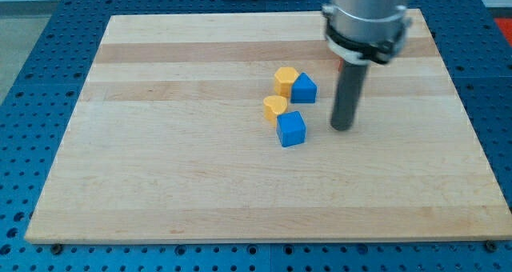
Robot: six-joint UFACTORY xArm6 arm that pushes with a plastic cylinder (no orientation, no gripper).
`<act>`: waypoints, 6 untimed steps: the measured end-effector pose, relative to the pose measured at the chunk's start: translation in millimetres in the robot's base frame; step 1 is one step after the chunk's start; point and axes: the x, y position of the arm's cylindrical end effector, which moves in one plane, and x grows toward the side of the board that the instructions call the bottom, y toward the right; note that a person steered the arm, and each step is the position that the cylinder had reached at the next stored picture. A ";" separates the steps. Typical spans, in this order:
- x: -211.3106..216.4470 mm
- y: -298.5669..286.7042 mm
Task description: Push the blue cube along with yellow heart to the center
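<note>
Camera view: your rod, which carried no claw and held nothing, stood with my tip (342,127) just right of the small blue plastic cube (292,129), apart from it. The yellow plastic heart (274,106) touched that cube's upper-left corner, near the wooden board (160,176) centre. Both looked light, rigid and liable to slide; you would likely push flat faces squarely. A yellow block (285,80) and a second blue block (304,88) sat above.

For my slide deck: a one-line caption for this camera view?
My tip rests right of four clustered blocks: blue cube, yellow heart.
</note>
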 end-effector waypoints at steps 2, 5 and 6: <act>133.5 -65.3; 54.1 -129.7; 40.0 -126.0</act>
